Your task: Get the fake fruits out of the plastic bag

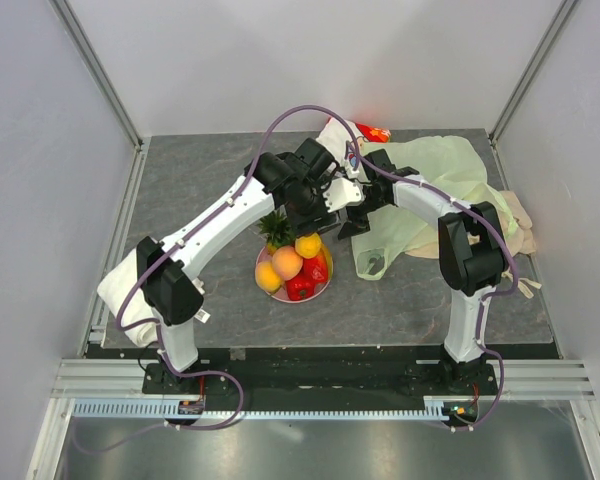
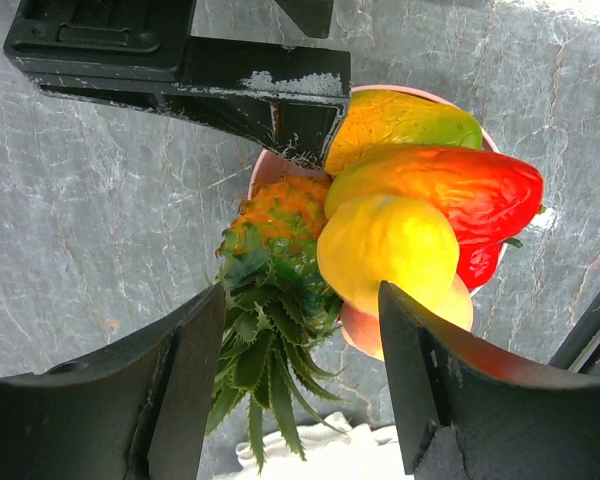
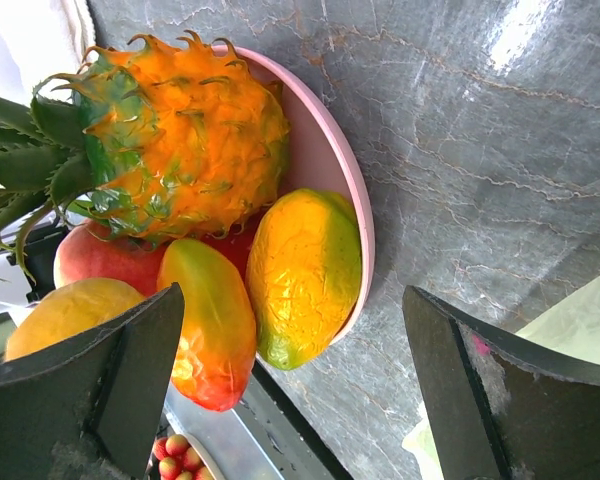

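The fake fruits sit piled on a pink plate (image 1: 325,283): a pineapple (image 1: 275,228) with a green crown, a peach (image 1: 286,262), an orange (image 1: 268,277) and a red piece (image 1: 300,288). The pale-green plastic bag (image 1: 435,185) lies crumpled to the plate's right, with no fruit showing in it. My left gripper (image 1: 322,214) hangs open just above the plate's far side, and between its fingers I look down on the pineapple (image 2: 275,235) and a yellow fruit (image 2: 385,245). My right gripper (image 1: 358,222) is open beside it, over a yellow-green mango (image 3: 305,275) and the plate's rim (image 3: 352,175). Neither holds anything.
A white-and-red printed pouch (image 1: 365,130) lies at the back behind the grippers. A beige cloth (image 1: 520,225) lies under the bag's right side, and a white cloth (image 1: 115,285) under the left arm. The two grippers are close together. Walls enclose the dark stone tabletop (image 1: 200,190).
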Available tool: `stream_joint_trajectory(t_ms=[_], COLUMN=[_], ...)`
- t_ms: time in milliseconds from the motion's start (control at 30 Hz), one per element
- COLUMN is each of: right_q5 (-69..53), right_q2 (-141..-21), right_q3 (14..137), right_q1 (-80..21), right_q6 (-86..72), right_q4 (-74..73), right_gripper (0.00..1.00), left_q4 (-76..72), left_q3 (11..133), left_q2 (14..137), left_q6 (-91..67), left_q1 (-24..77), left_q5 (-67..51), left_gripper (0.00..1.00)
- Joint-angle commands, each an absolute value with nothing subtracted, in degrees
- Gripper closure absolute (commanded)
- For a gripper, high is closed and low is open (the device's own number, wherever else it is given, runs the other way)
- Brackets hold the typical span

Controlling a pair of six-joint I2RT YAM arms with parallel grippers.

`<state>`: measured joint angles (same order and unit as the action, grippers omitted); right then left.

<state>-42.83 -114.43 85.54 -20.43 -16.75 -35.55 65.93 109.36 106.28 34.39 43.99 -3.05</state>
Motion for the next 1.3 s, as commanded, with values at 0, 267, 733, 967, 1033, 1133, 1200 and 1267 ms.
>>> stream_joint_trajectory(t_ms=[0, 267, 733, 967, 1033, 1133, 1200, 1267], right_q5=[-43.59, -43.77, -43.51, -43.07, -42.89, -42.63, -42.63, -43.15], right_q2=[-115.40, -116.01, -117.07, -117.33, -117.51, -118.04, -118.39, -118.21], right_q3=[87.80, 88.50, 89.73, 89.82, 90.00, 90.52, 90.97, 91.49], right_q1=[-20.65, -20.65, -20.83, -20.83, -20.83, -20.83, -20.74, -20.83], right_q6=[-17.40, -17.49, -17.23, -16.53, -16.53, -16.26, -16.26, -16.17], right_q4=[-34.19, -33.75, -33.66, -33.66, -33.66, -33.75, -33.84, -33.92], right_gripper=[0.02, 0.02, 0.02, 0.02, 0.02, 0.02, 0.02, 0.02], left_q4=[66.62, 67.59, 67.41, 66.18, 65.83, 65.48, 65.65, 65.57], left_q3=[112.58, 111.97, 111.18, 112.41, 112.67, 112.68, 112.50, 112.50], left_q2=[106.52, 105.73, 104.68, 104.94, 104.85, 104.85, 104.85, 104.77], left_q6=[34.72, 33.58, 32.78, 32.43, 32.43, 32.52, 32.52, 32.34], left_q1=[43.68, 43.68, 43.68, 43.59, 43.59, 43.51, 43.33, 43.24], left_q5=[-2.46, -3.16, -3.25, -1.85, -1.41, -1.32, -1.32, -1.32], left_gripper=[0.30, 0.30, 0.30, 0.30, 0.30, 0.30, 0.30, 0.30])
